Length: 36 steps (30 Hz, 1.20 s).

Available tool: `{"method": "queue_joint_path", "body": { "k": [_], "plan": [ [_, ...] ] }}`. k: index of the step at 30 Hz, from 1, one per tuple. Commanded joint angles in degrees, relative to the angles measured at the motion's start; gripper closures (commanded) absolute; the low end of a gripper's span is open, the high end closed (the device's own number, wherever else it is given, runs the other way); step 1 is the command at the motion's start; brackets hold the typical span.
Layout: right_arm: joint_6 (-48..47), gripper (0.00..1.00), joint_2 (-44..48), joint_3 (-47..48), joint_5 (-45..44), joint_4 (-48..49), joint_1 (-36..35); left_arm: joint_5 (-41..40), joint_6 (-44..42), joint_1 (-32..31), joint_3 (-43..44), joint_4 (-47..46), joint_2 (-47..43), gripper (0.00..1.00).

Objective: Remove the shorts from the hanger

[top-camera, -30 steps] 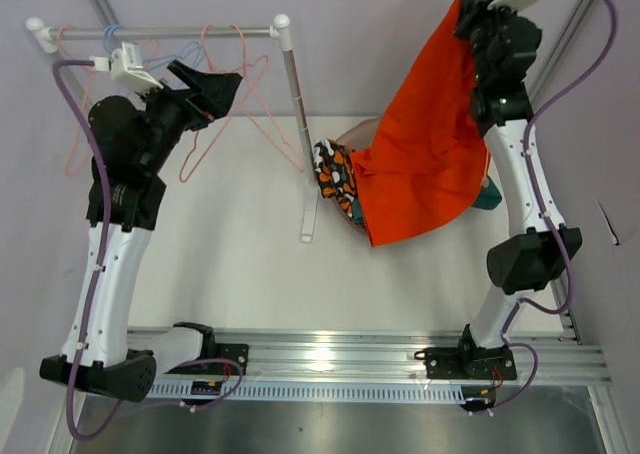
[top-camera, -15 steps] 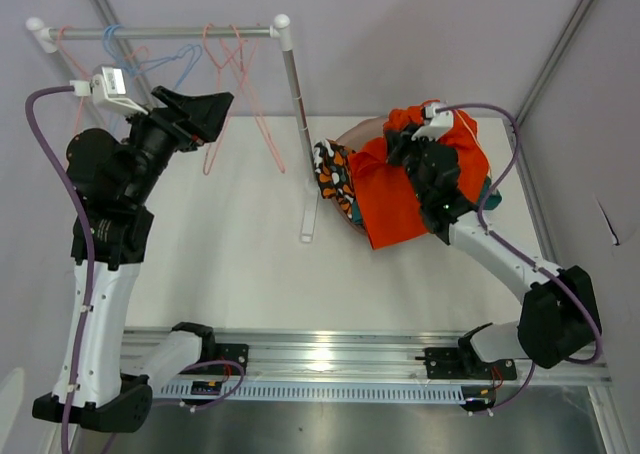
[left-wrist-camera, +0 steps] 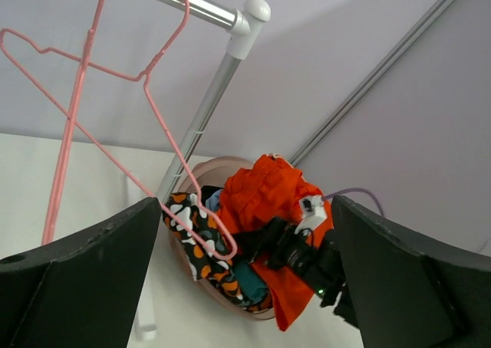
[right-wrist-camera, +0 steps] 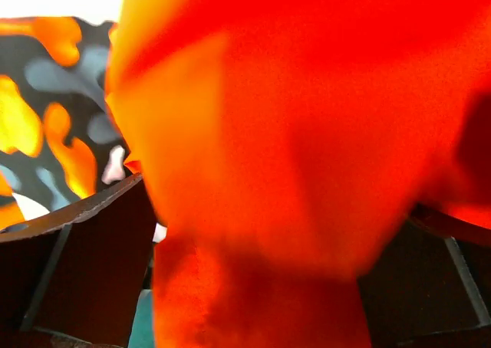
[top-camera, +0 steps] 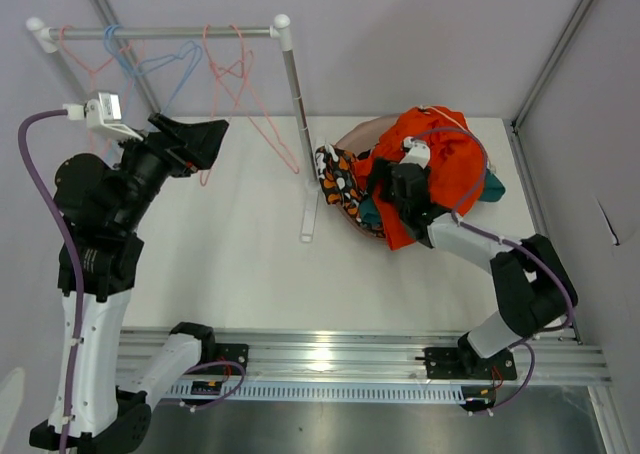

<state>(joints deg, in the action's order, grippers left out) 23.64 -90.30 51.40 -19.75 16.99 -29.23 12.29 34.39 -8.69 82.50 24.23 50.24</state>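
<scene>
The bright orange shorts (top-camera: 440,159) lie crumpled on top of a pile in a tan bowl (top-camera: 352,134) right of the rack. The black shorts with the orange-and-white pattern (top-camera: 335,174) hang over the bowl's left side, and teal shorts (top-camera: 368,212) show underneath. My right gripper (top-camera: 380,186) rests low on the pile, open, with orange fabric (right-wrist-camera: 291,133) loose between its wide-spread fingers. My left gripper (top-camera: 205,134) is open and empty, raised at the left and apart from the bare pink hangers (top-camera: 235,69). In the left wrist view it faces a pink hanger (left-wrist-camera: 77,95) and the pile (left-wrist-camera: 265,191).
The rack's rail (top-camera: 180,32) carries several bare pink and blue hangers (top-camera: 170,64). Its upright post (top-camera: 300,124) stands between the hangers and the bowl. Purple walls and a metal frame bar (top-camera: 560,44) close in at the back right.
The right arm came down from high at the back with the orange shorts and laid them on the pile; its jaws have opened. The left arm drew back to the left.
</scene>
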Motion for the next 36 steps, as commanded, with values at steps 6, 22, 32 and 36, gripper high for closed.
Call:
{"method": "queue_joint_path", "body": {
  "k": [6, 22, 32, 36],
  "plan": [
    [-6.23, 0.0, 17.95, 9.68, -8.55, -13.2, -3.02, -1.31, -5.47, 0.25, 2.4, 6.71, -1.11, 0.01],
    [-0.38, 0.05, 49.41, 14.17, -16.63, -42.9, -21.71, -7.9, -15.93, 0.25, 0.13, 18.31, -8.99, 0.01],
    [0.27, 0.01, 73.24, 11.27, -9.6, -55.13, -23.5, -7.73, -19.63, 0.25, -22.72, 16.38, -25.52, 0.01],
    [-0.61, 0.01, 76.23, 11.88, -10.93, -57.33, -23.5, -6.14, -19.63, 0.25, -29.48, 14.54, -29.4, 0.01]
  ]
}}
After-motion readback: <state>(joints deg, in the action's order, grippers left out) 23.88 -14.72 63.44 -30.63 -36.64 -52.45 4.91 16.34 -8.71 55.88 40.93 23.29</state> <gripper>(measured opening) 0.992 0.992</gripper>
